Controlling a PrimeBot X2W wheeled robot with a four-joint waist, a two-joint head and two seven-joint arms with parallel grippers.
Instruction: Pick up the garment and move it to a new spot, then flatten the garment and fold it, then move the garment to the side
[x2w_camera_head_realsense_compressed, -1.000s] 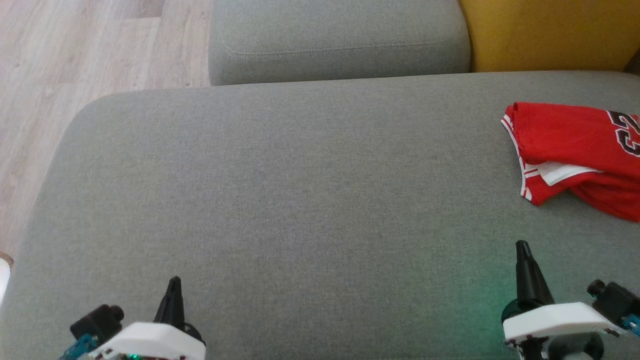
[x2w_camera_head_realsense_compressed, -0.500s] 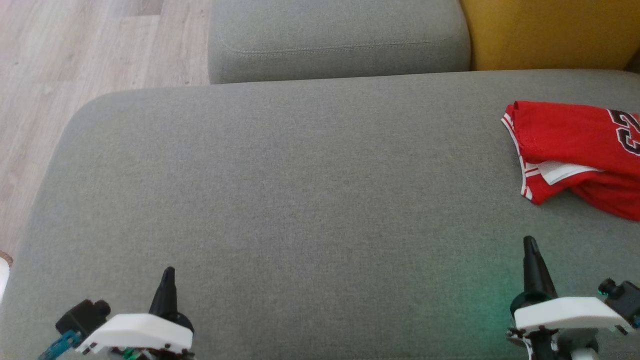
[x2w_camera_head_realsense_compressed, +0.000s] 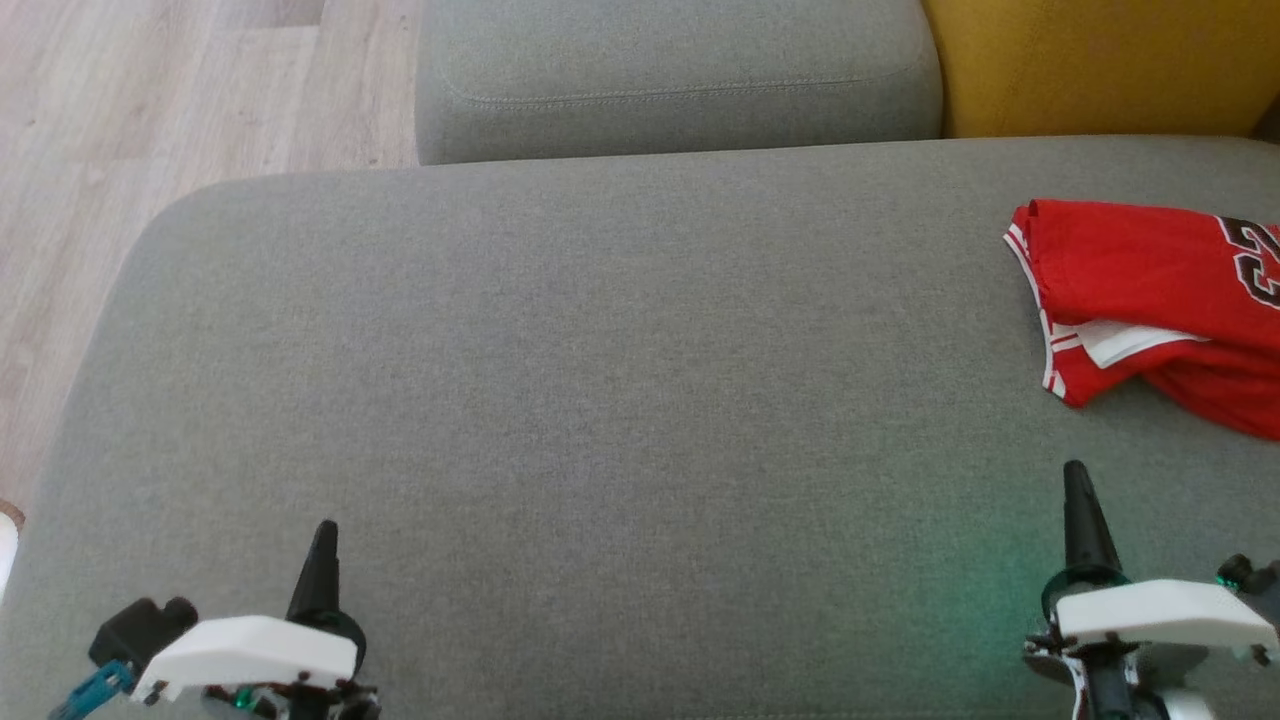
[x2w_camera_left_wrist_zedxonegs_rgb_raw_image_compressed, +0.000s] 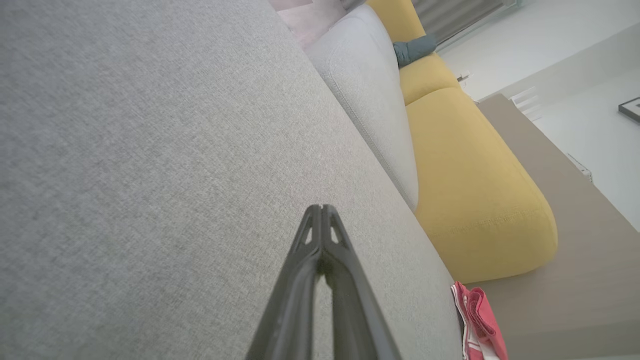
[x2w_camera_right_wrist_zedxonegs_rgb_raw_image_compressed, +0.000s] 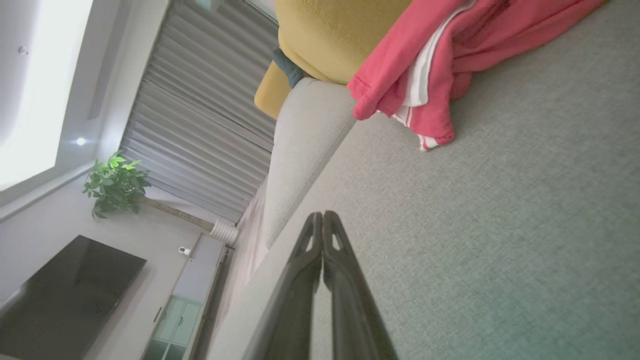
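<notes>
garment: folded red jersey with white trim (x2w_camera_head_realsense_compressed: 1150, 290), long axis left-right on grey fabric cushion (x2w_camera_head_realsense_compressed: 600, 400), striped edge facing left
left gripper (x2w_camera_head_realsense_compressed: 324, 535): clenched, empty
right gripper (x2w_camera_head_realsense_compressed: 1076, 475): clenched, empty

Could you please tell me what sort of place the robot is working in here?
Most likely a home living room: a grey and yellow sofa, a dark flat TV above a cabinet, and a potted plant by the window blinds.
</notes>
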